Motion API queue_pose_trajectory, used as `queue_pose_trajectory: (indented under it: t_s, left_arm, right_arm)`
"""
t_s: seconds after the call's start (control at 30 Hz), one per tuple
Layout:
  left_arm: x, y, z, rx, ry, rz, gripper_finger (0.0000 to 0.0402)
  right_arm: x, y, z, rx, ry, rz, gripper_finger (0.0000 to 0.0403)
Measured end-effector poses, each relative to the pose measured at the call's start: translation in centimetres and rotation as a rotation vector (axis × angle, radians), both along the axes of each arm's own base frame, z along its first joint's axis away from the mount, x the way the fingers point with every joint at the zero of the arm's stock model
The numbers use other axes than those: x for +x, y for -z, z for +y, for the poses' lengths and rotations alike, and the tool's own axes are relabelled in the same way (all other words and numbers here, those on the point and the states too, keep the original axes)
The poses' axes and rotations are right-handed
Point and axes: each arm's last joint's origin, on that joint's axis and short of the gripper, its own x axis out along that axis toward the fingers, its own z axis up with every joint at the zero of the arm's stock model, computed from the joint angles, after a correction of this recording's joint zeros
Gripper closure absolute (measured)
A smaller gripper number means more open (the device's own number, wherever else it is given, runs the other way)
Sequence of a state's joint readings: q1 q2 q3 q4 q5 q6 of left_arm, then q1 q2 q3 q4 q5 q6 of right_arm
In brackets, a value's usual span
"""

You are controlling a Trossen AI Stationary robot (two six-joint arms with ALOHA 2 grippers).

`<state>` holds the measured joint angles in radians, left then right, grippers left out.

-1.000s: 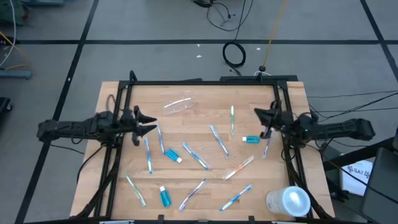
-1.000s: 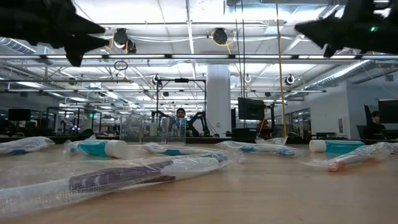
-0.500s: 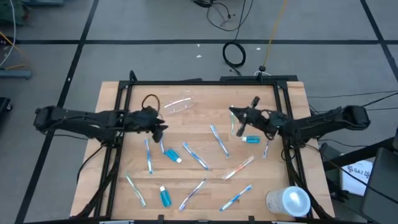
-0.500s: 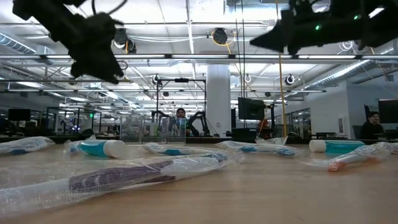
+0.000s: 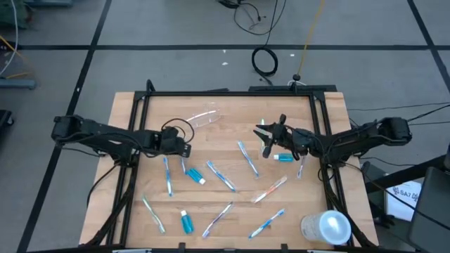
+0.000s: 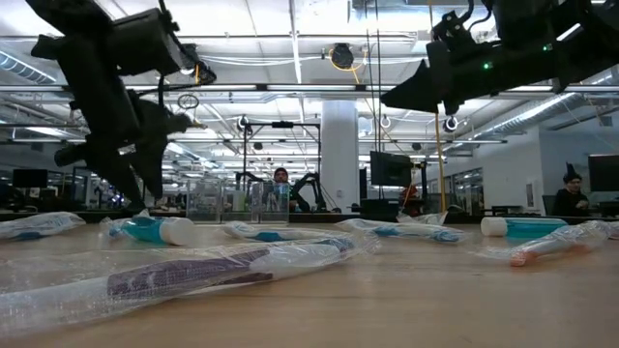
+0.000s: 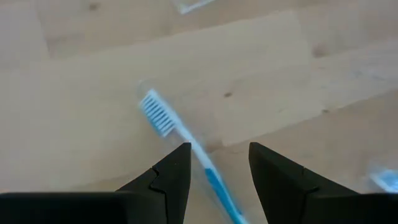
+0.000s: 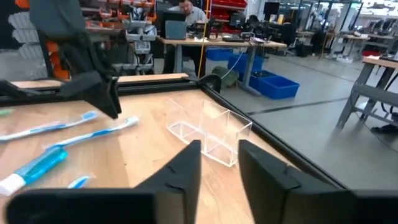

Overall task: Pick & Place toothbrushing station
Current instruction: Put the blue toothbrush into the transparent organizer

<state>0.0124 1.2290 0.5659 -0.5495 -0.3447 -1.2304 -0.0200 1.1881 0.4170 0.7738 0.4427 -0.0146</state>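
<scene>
Two dark arms reach inward over a wooden table (image 5: 232,105) scattered with wrapped toothbrushes and toothpaste tubes.

The left gripper (image 7: 219,163) hangs low with its fingers spread to either side of a thin blue-and-white toothbrush (image 7: 180,134), apparently not touching it. The right gripper (image 8: 217,160) hovers above the table, fingers parted and holding nothing, facing the small clear plastic box (image 8: 208,132) lying near the table's far edge. A short teal-blue, white-capped toothpaste tube (image 5: 284,157) lies just beside the right gripper.
</scene>
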Motion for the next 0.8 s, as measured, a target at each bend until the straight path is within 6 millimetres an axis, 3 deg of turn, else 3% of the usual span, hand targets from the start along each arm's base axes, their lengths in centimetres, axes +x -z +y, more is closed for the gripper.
queue_pose_trajectory:
  t_s: [0.27,0.57,0.8]
  left_arm:
    - [0.5,1.8,0.1,0.007,-0.09,0.072,0.0234]
    - [1.0,3.7,0.8,0.011,-0.117,0.159,0.0237]
    - [1.1,4.0,0.8,0.01,-0.133,0.152,0.0306]
  right_arm:
    - [0.0,-0.2,0.0,0.01,0.001,-0.019,0.0221]
    - [0.0,-0.2,0.0,-0.04,-0.003,0.004,0.0212]
    - [0.0,-0.3,0.0,-0.116,-0.006,0.028,0.021]
